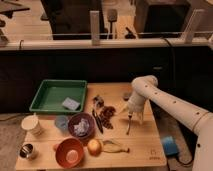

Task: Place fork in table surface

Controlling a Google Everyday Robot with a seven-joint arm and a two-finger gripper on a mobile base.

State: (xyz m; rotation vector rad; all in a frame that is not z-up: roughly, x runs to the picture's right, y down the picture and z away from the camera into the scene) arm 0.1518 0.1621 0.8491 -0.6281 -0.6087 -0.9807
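**A:** Starting at the claw (130, 116): hovering low over the right half of the bench (146, 151), staying open above the fork (128, 126).

**B:** Finding the fork just above the wood or touching it; not managing to tell which. Having bare bench there either way.

**A:** Judging the spot sensible, with open wood below and to the right.

**B:** Watching the left, though. Seeing a brown crumpled wrapper (106, 114) near the claw, then the longer black utensil (96, 121) and the purple bowl (81, 125) beyond.

**A:** Noting the banana peel (115, 146) in front, near the fork. Leaving the green tray (44, 102) aside, well apart at the back left.

**B:** Leaving open whether the fork is already down on the bench.
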